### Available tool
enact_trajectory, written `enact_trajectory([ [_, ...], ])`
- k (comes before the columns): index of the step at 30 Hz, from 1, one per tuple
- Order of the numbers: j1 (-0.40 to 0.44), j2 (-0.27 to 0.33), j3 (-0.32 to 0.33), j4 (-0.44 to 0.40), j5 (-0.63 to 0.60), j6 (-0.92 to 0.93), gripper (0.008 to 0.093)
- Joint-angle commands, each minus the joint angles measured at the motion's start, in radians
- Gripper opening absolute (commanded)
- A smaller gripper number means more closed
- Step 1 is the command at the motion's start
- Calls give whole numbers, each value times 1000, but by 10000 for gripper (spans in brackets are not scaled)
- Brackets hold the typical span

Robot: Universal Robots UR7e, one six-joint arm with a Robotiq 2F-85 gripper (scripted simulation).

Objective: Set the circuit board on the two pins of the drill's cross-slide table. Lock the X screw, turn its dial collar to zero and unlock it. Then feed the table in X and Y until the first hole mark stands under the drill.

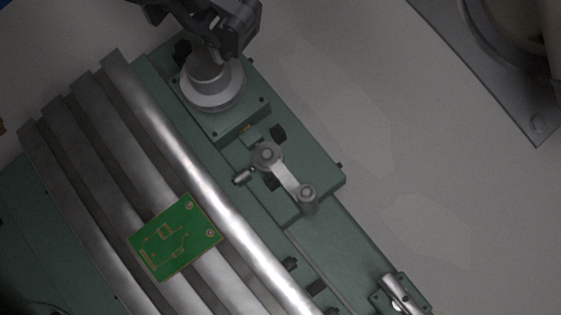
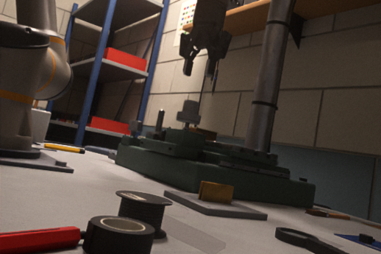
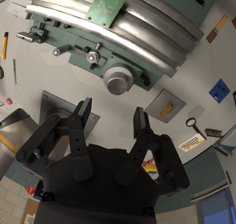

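The green circuit board (image 1: pixel 174 237) (image 3: pixel 105 7) lies flat on the ribbed steel cross-slide table (image 1: pixel 150 183) (image 3: pixel 115 35), which rides on the drill's green base (image 1: pixel 274 183) (image 2: pixel 206 162). At the near end of the base stands the round grey dial knob with its collar (image 1: pixel 212 83) (image 3: pixel 118 80) (image 2: pixel 189 112). Beside it the crank handle (image 1: pixel 285 179) (image 3: pixel 75 52) lies flat, with a small lock lever (image 1: pixel 242 177) close by. My gripper (image 3: pixel 112 117) (image 2: pixel 200 67) (image 1: pixel 224 23) hangs well above the dial knob, open and empty.
The drill column (image 2: pixel 268 70) rises behind the table. The arm's base plate (image 1: pixel 484 46) sits to the right. Tape rolls (image 2: pixel 127 225), a grey plate with a yellow block (image 2: pixel 217 199) (image 3: pixel 165 108), a magnifier (image 3: pixel 193 125) and a blue part (image 3: pixel 219 90) lie on the bench.
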Motion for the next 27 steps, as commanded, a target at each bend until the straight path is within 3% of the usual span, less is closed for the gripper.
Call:
enact_trajectory([
  [1,0,0,1,0,0,0,640],
  [14,0,0,-1,0,0,0,400],
  [27,0,0,-1,1,0,2,400],
])
